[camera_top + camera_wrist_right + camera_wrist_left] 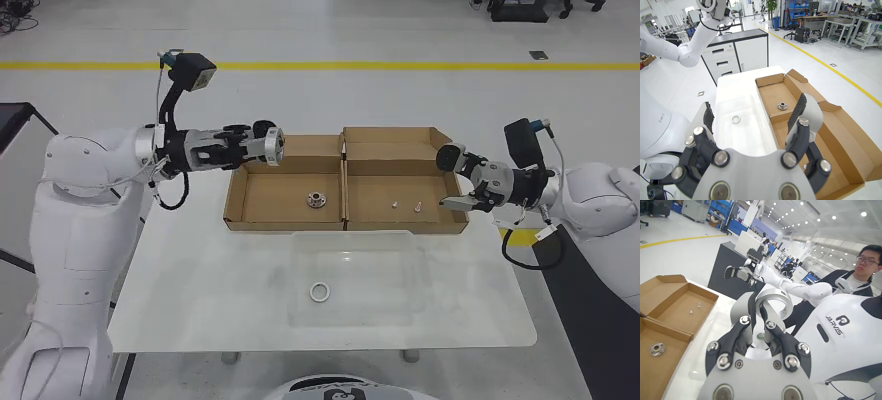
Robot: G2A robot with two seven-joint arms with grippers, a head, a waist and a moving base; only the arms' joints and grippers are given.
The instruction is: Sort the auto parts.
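Findings: the left gripper [757,300] was clenched on a large metal collar [774,303], with one finger through its bore for a secure hold. It hung by the corner of the left carton [270,205], and the flange [316,199] lay ahead of and below it, the collar's likely destination. The right gripper [755,100] was released and empty, over the edge of the right carton [375,190] holding two pins [395,205]. A small ring [320,292] lay unsorted in the clear tray [300,240], well apart from both grippers.

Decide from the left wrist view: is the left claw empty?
No: the left claw is clamped on the wall of a metal ring, with one finger inside the ring and the other outside.
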